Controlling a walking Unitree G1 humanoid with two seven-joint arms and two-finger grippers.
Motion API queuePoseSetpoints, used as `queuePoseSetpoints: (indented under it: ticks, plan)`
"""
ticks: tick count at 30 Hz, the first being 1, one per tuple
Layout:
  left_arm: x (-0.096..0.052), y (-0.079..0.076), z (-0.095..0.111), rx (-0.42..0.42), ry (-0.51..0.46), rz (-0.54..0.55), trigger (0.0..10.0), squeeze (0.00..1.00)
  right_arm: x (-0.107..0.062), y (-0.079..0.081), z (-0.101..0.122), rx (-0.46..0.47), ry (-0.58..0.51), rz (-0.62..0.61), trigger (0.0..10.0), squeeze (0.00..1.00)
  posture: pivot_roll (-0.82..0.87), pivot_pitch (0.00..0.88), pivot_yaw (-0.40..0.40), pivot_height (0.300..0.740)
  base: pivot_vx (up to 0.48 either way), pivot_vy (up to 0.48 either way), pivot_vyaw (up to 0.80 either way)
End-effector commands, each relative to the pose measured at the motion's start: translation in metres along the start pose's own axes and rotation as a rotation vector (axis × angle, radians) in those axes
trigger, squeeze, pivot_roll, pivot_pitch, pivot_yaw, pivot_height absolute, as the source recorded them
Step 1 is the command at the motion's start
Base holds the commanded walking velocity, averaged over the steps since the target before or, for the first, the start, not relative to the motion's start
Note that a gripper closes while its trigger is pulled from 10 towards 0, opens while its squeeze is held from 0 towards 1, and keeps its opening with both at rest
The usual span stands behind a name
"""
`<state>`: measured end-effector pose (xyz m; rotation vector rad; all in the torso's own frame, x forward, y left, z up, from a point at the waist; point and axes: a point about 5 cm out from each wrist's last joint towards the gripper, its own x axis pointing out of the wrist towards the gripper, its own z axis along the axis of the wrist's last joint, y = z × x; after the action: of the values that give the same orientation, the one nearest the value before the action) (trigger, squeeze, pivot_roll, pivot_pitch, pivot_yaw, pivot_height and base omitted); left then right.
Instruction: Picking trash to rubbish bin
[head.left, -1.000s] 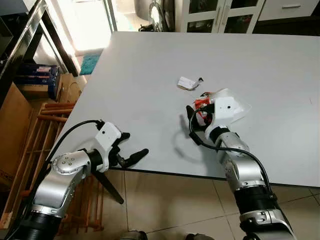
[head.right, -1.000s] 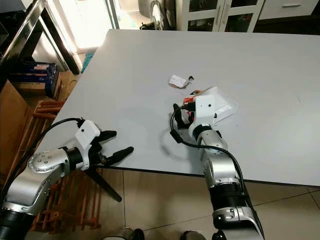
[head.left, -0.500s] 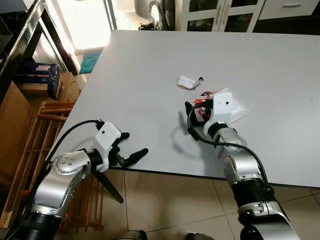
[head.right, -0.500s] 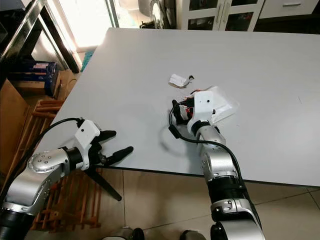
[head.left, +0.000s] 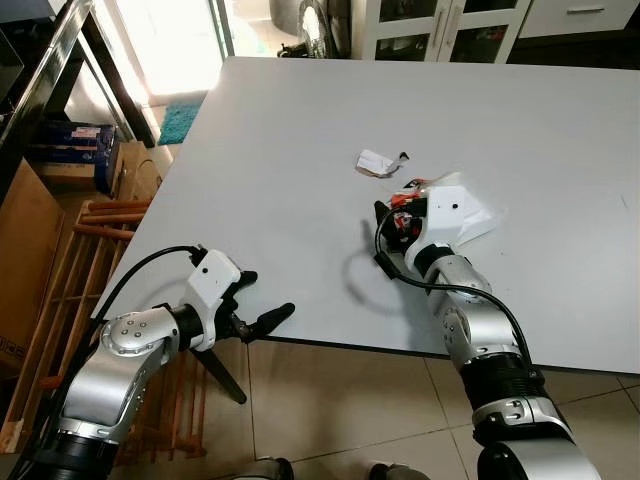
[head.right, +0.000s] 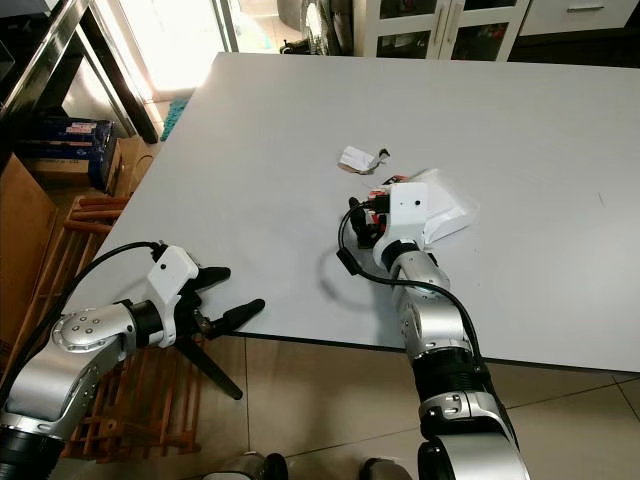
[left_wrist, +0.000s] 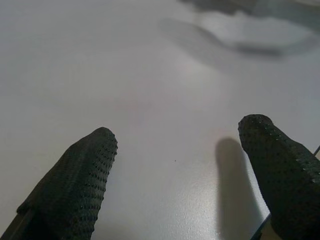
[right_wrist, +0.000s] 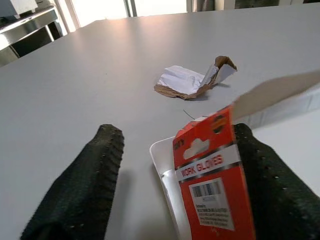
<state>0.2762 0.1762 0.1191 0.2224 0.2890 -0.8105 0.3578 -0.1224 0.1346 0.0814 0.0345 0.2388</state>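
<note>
Red-carded glove packaging (right_wrist: 207, 190) lies on the grey table (head.left: 280, 130), right of centre, between the spread fingers of the right tool (right_wrist: 175, 185). It looks light, thin and slippery, best pinched across the stiff card edge. A crumpled paper scrap (head.left: 376, 165) sits just beyond. Since a second ago the right tool has stayed almost still over it; the left tool (head.left: 262, 302), spread, has dropped slightly at the near table edge.
</note>
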Motion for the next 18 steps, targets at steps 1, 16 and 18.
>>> queuePoseSetpoints:
  ticks: [1,16,18]
  plan:
    - [-0.0041,0.0003,0.0001,0.002,0.003,0.009,10.0,0.00,-0.0021,-0.0002,-0.0129,0.024,0.049,-0.001,0.0,0.00,0.14,0.166,0.046,0.740,0.000,0.000,0.00]
    - [-0.0028,0.0011,0.0018,0.005,0.004,0.013,10.0,0.00,-0.0026,-0.0063,-0.0173,0.026,0.056,-0.025,0.0,0.00,0.14,0.162,0.049,0.740,0.000,0.000,0.00]
    - [-0.0022,0.0013,0.0021,0.005,0.003,0.014,10.0,0.00,-0.0022,-0.0068,-0.0172,0.027,0.055,-0.029,0.0,0.00,0.14,0.161,0.050,0.740,0.000,0.000,0.00]
